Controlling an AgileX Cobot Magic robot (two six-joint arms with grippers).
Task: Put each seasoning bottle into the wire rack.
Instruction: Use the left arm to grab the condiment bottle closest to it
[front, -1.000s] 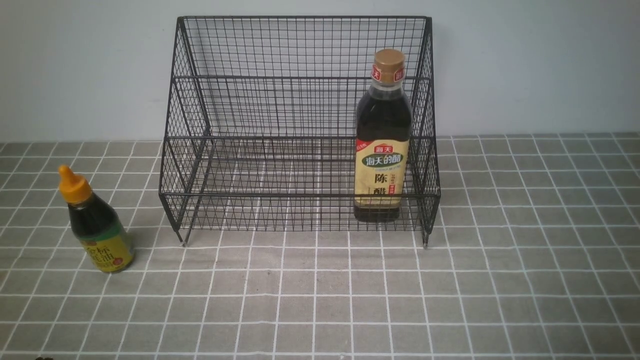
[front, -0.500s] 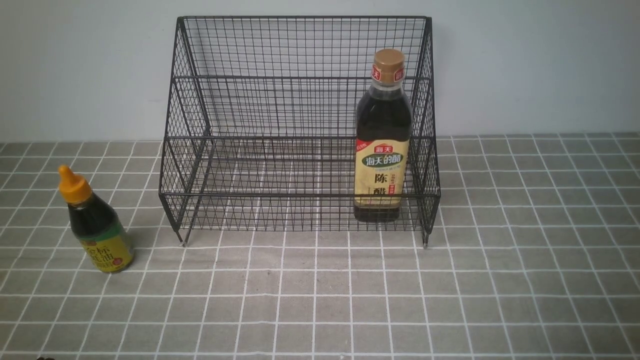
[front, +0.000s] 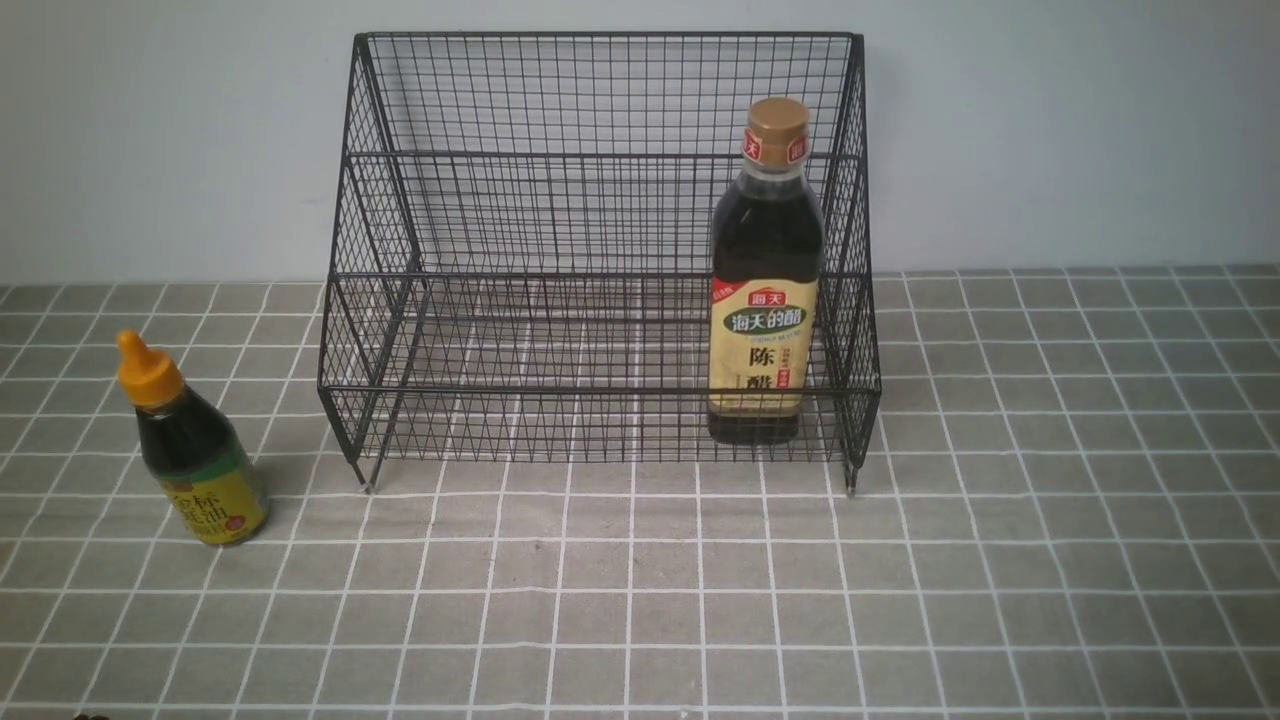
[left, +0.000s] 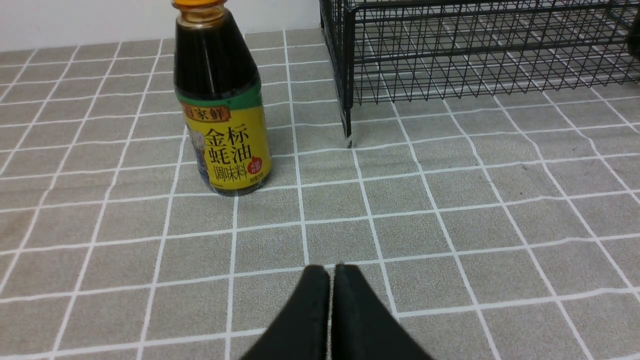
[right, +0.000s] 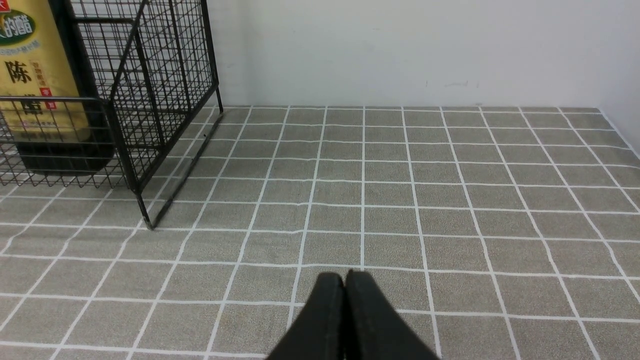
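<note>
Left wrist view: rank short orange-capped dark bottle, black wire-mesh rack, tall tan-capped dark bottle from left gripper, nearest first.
1. Short orange-capped bottle, standing free, left side.
2. Black wire-mesh rack, at its front-left leg.
3. Tall tan-capped bottle, inside the rack's right end.

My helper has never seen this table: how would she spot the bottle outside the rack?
Find the black wire rack. Left of it stands a short bottle; unlike the tall bottle inside, its cap is pointed and orange.
</note>
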